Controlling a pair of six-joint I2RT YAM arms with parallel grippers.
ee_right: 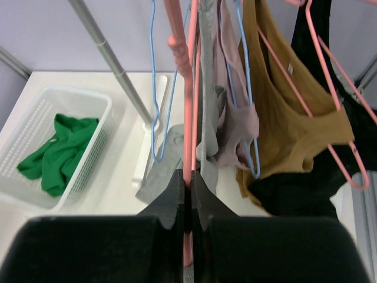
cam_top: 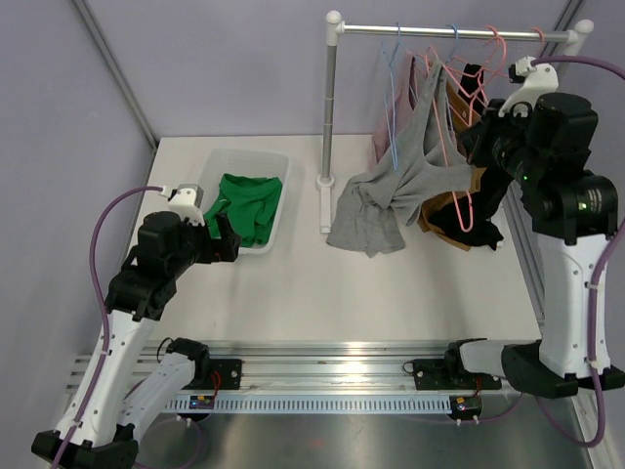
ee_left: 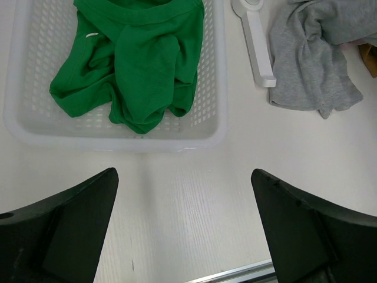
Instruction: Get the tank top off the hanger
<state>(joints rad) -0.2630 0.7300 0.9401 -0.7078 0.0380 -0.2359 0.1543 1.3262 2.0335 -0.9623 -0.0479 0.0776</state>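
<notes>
Pinching the pink hanger [ee_right: 188, 141], right gripper [ee_right: 188, 180] partly hides it.

A robot lab test cell — plain lilac panel walls [cam_top: 225, 68] and a metal strut [cam_top: 112, 70] enclose a white worktop [cam_top: 293, 283]. The left arm [cam_top: 137, 283] and right arm [cam_top: 571, 274] are bolted to a slotted rail [cam_top: 322, 376] at its near edge — clothes rail [cam_top: 439, 31] far right, laundry basket [cam_top: 277, 217] left.

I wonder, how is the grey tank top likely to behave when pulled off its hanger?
Probably floppy: the grey tank top sags from the pink hanger and bunches in folds on the table. Likely light, since that thin hanger bears it. Its straps may well snag while sliding off.
</notes>
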